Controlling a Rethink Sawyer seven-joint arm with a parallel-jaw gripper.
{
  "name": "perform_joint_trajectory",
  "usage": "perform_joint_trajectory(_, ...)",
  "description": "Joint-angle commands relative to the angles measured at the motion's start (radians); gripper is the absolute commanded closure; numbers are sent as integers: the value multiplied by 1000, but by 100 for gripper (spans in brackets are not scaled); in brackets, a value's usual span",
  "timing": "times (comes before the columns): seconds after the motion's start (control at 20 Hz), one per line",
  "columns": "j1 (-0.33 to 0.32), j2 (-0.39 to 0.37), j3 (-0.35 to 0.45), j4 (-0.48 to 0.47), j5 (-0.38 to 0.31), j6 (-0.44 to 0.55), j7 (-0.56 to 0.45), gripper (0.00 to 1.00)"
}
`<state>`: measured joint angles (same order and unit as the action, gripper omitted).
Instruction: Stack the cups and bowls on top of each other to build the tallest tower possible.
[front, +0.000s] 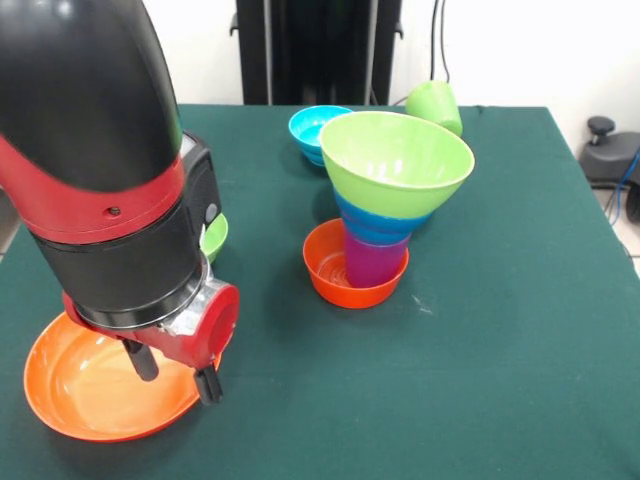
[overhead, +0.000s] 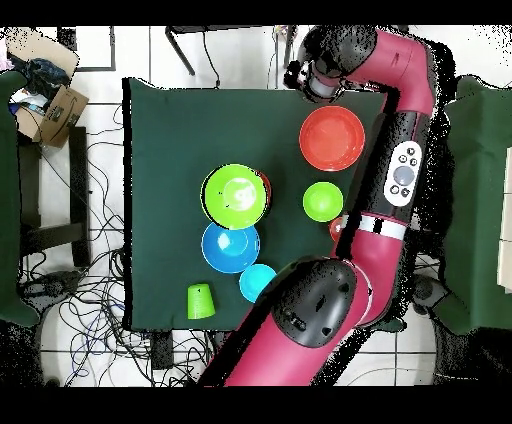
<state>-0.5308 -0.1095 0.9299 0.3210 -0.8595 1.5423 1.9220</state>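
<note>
The tower stands mid-table: a small orange bowl (front: 340, 283) at the base, a purple cup (front: 374, 263) in it, a blue bowl (front: 385, 222) above, and a large lime green bowl (front: 396, 155) on top. From overhead only the green top (overhead: 235, 195) shows. My gripper (front: 172, 373) is open and empty, with its fingers (front: 208, 385) well above the table, on the near side of a large orange bowl (front: 85, 395), which also shows in the overhead view (overhead: 332, 138). A lime green cup (front: 435, 105) lies on its side at the back. The orange cup is not clearly visible.
A small light blue bowl (front: 318, 130) sits behind the tower. A small lime green bowl (front: 214, 238) peeks out beside my arm (overhead: 400, 120). Overhead, a blue bowl (overhead: 230, 247) shows next to the tower, and a small orange patch (overhead: 335, 228) at the arm's edge.
</note>
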Motion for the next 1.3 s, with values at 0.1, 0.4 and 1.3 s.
perform_joint_trajectory(0.1,40,-21,33,-5,-77,29,-208,0)
perform_joint_trajectory(0.4,47,-13,9,1,-93,21,-202,0)
perform_joint_trajectory(1.3,28,-51,-236,251,7,-40,-117,0)
